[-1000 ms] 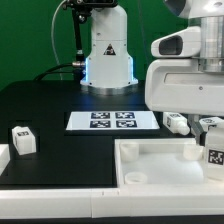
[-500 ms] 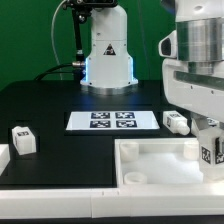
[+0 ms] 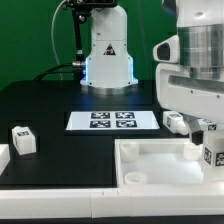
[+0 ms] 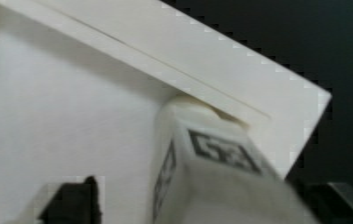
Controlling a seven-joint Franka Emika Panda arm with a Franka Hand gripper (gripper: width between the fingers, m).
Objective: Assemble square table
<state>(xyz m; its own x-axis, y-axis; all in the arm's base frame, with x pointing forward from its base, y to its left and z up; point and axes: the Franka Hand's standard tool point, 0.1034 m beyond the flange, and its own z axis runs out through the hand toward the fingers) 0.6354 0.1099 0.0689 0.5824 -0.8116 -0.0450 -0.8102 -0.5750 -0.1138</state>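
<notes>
Square table slab [image 3: 160, 166] on black tabletop [image 3: 60, 104]

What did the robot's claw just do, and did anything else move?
The arm turned above the tabletop's corner on the exterior view's right. The claw opened and let go of the tagged leg standing there. The tabletop, the marker board and the loose leg on the exterior view's left stayed put.

Exterior view: the arm housing [image 3: 190, 70] hides part of a leg [image 3: 177, 122]. The tagged leg [image 3: 213, 154] and the square tabletop [image 3: 150, 165] run off the right edge, and a white block [image 3: 3, 160] runs off the left. Wrist view: blurred, with the fingertips [image 4: 80, 200] cropped by the frame edge.
</notes>
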